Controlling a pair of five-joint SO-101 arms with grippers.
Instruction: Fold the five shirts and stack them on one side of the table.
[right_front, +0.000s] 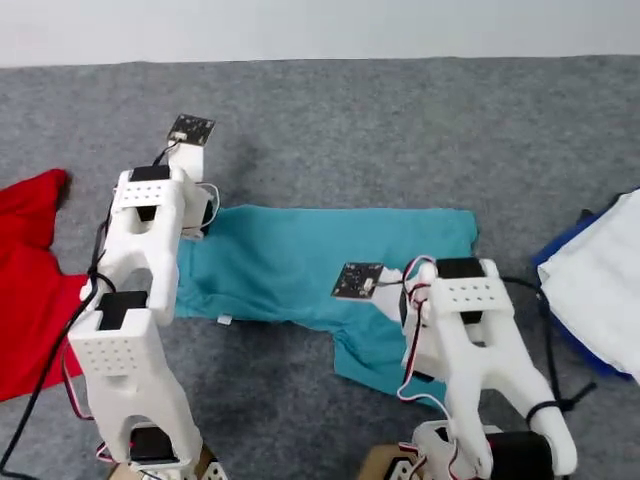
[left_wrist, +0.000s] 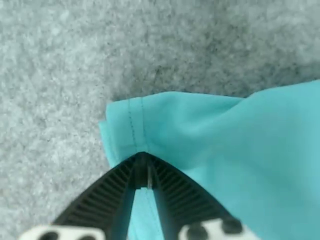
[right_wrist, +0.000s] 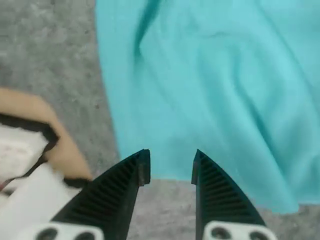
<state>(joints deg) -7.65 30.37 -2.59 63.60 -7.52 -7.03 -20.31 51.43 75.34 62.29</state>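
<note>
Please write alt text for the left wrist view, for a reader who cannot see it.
The left gripper is shut on a hemmed corner of the teal shirt. The shirt lies spread on the grey table, with a stitched seam running beside the pinched edge.

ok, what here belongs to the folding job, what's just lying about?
Job: flat teal fabric shirt, hem in shut left gripper; open right gripper; crumpled red fabric shirt; folded white cloth on blue cloth, probably shirts.
Lying about: tan cardboard-like piece; grey felt table cover.
</note>
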